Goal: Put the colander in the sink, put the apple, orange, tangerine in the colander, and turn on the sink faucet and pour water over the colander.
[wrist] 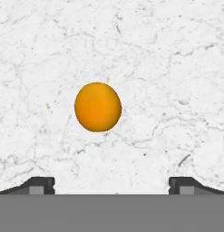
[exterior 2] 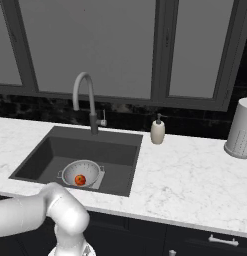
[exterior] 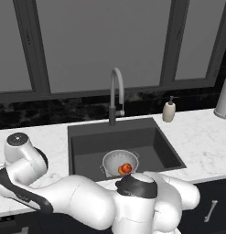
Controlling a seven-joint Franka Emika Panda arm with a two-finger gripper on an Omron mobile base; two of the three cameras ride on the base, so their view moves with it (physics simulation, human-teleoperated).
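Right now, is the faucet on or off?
Off. No water falls from the faucet spout into the sink; the colander holds only the apple.

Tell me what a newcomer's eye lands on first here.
A bright orange fruit lies alone on the white marble counter, centred ahead of the wide-open fingers in the hand view. In the dark sink, the colander holds a red apple, with the gooseneck faucet dry behind it.
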